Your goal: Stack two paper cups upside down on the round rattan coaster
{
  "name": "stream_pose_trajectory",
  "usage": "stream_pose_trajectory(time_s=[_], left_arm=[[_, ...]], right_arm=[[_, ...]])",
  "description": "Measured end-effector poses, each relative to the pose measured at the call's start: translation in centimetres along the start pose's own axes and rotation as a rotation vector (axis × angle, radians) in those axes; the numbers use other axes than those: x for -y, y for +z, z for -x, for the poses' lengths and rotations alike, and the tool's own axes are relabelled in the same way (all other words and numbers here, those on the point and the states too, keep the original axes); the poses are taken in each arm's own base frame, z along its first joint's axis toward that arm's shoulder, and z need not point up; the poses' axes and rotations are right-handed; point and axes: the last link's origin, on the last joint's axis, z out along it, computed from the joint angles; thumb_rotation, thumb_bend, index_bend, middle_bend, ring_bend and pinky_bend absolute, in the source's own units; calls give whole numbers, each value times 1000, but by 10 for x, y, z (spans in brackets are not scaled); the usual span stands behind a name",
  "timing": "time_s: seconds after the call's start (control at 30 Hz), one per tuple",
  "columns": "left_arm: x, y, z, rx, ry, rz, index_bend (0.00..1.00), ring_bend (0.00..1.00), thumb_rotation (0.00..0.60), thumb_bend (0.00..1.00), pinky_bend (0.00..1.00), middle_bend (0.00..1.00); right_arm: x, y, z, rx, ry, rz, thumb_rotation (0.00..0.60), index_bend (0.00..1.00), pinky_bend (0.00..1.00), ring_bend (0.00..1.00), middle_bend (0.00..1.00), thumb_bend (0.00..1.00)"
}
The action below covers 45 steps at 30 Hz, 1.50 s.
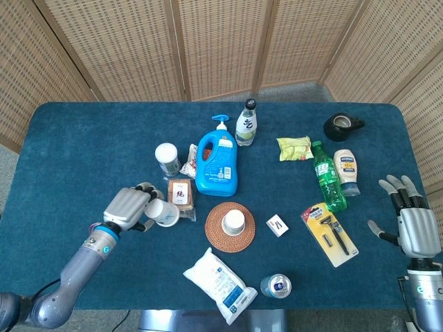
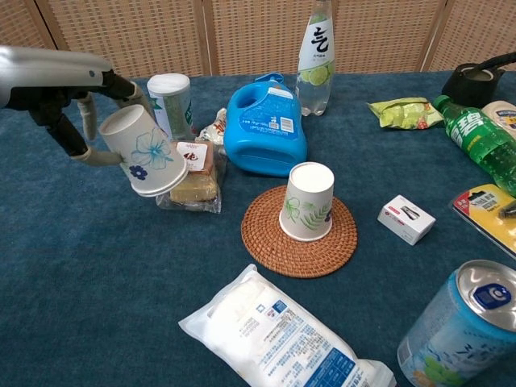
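- Rattan coaster lay in the middle of the table, with one cup sitting on it upside down.
- Second cup was off to the left, tilted in the air above the cloth, its open end facing down toward the coaster.
- Left hand held this cup, with its fingers wrapped around it.
- Blue jug lay just behind the coaster.
- Right hand was far off at the right edge, its fingers spread and holding nothing.
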Motion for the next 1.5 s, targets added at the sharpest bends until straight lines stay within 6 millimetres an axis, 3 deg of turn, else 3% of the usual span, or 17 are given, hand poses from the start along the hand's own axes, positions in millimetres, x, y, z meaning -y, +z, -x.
stream_pose_trajectory(time_s=[0.2,0.8,1.5], left_arm=[[-23,9,-15,-8,-3,51,336,187,600,394,419,295],[-106,43,-30,37,8,139,331,185,600,393,404,293],[-154,62,-20,57,75,169,327,180,600,394,397,291]], right_arm=[[-1,1,-2,-5,4,3,600,156,222,0,146,228],[-4,3,-6,-19,16,12,600,156,222,0,146,227],[-5,9,-6,-20,22,13,600,156,222,0,148,227]])
